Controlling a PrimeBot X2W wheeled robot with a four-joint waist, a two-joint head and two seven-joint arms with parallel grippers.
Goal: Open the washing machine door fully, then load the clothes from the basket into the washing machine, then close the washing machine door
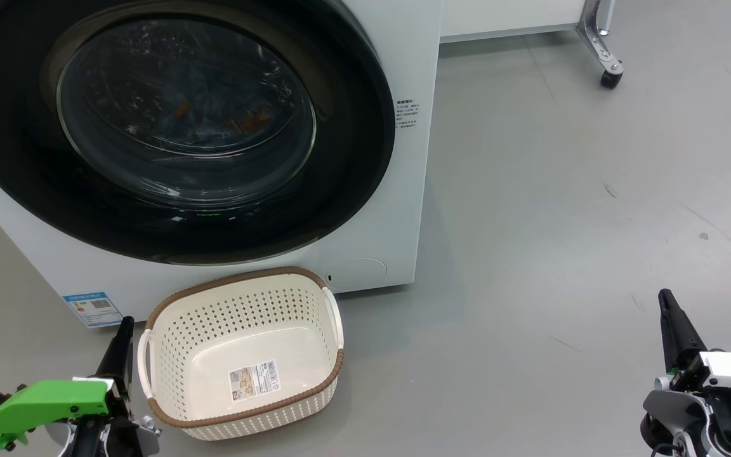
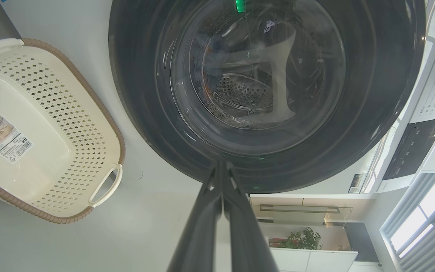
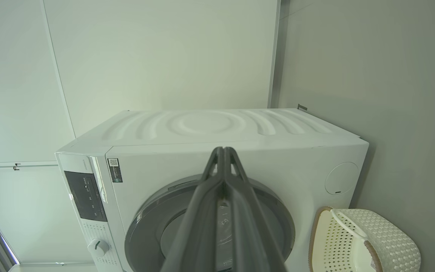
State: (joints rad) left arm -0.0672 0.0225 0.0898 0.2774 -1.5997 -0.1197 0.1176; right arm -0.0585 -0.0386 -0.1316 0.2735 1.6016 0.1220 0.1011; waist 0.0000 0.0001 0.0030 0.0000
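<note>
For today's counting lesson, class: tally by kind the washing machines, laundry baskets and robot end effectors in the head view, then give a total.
washing machine: 1
basket: 1
end effectors: 2 (left end effector, right end effector, both shut)
Total: 4

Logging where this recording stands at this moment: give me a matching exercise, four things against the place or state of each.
Things:
1. washing machine door
2. basket
3. clothes
4. left gripper

Place or state:
A. empty, standing on the floor
B. fingers pressed together, holding nothing
C. closed
D. inside, seen through the door's window

Pairs: 1-C; 2-A; 3-D; 4-B
</note>
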